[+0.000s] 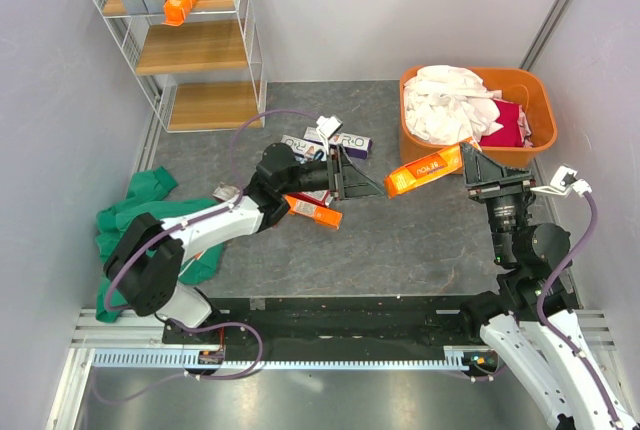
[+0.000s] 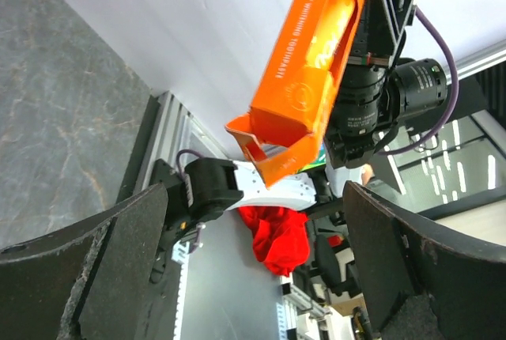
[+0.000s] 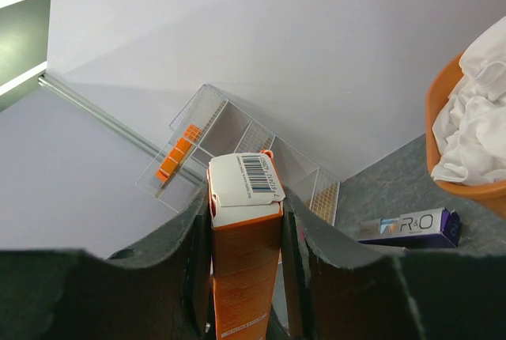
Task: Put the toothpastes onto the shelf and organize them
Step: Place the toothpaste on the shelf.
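Spread wide at the two lower corners of the frame: left gripper (image 2: 254, 198), dark fingers (image 2: 118, 261) well apart. Above and between them, an orange toothpaste carton (image 2: 312, 63), tilted, lower end flaps splayed open, clamped near its upper end by the right gripper (image 2: 365, 16), with a purple cable (image 2: 443, 47) looping off the wrist. Below the carton, a red cloth (image 2: 281, 237); at left, grey stone-patterned table (image 2: 63, 119) bordered by an aluminium rail (image 2: 170, 130).

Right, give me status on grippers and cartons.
Left gripper open, empty. Right gripper shut on orange carton, held above table. Loose cartons beside left gripper, none blocking.
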